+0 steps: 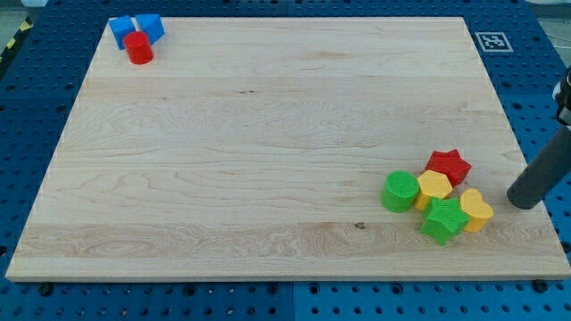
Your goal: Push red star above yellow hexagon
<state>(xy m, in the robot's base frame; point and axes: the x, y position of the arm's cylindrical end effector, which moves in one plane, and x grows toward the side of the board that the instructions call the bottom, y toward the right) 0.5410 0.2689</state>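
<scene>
Five blocks sit close together at the lower right of the wooden board (268, 134). The red star (448, 166) is at the top of the bunch, touching the yellow hexagon (434, 187) just below and left of it. A green cylinder (401, 191), a green star (444, 219) and a yellow heart (475, 210) crowd around. My tip (525, 201) is a plain rod with no fingers, right of the heart, not touching. Two blue blocks (136, 28) and a red cylinder (139, 48) sit at upper left.

Arm: one straight dark cylindrical rod, entering from the view's right edge.
Pose: slanted, upper part toward the view's right, lower end toward the left.
My tip (525, 201): down at the surface, lower right of the view.
Upper arm: out of frame.
</scene>
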